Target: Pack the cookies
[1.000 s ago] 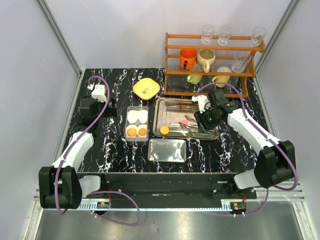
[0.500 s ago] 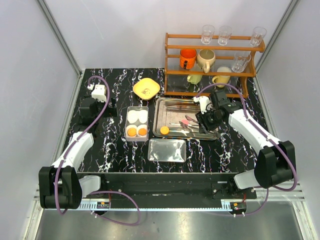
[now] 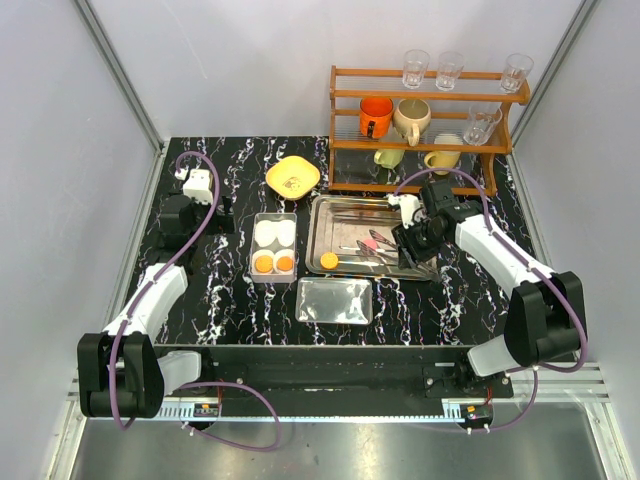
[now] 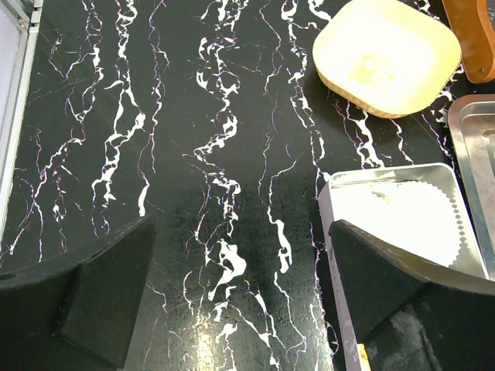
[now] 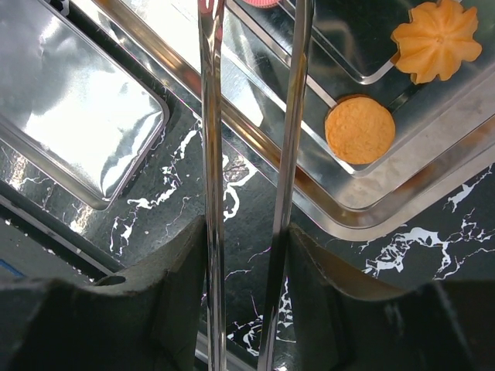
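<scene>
Right wrist view: found right gripper (image 5: pixel 246 249) clamped on tongs (image 5: pixel 210 116), long axis pointing up, tips at pink cookie (image 5: pixel 263 2).

The right wrist view's top edge cuts off most of the pink cookie (image 5: pixel 261 2) and the tips of the tongs (image 5: pixel 209 116); whether they touch seems unclear.

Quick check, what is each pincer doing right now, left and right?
Left pincer: open, holding nothing.
Right pincer: closed on the metal tongs.
</scene>
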Controlling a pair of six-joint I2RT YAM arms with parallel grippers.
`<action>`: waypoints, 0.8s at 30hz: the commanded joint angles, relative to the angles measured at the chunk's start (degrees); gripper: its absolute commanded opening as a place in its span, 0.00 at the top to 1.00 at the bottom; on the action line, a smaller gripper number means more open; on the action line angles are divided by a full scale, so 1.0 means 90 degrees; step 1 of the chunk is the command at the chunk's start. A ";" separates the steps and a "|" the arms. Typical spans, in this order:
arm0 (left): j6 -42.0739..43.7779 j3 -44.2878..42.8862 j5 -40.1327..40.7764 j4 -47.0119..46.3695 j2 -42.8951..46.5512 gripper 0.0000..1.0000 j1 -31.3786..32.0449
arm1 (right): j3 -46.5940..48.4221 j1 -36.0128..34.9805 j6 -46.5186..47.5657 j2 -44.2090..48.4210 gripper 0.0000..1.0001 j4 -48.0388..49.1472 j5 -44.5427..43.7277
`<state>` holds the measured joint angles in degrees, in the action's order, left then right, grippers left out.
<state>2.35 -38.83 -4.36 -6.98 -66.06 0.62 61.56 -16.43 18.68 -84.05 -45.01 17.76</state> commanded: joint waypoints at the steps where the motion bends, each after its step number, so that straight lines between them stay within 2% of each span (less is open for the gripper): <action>1: 0.0032 0.0027 -0.0082 -0.0328 0.0172 0.01 -0.0040 | 0.0055 0.0077 0.0083 -0.0007 0.52 -0.0047 0.0224; 24: 0.0032 0.0037 -0.0072 -0.0337 0.0260 0.01 -0.0040 | 0.0240 0.0165 0.0190 -0.0251 0.54 -0.0438 0.0322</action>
<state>2.35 -38.83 -4.34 -7.01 -65.58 0.62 61.58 -15.49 19.59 -86.04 -48.10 19.20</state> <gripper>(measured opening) 0.987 0.474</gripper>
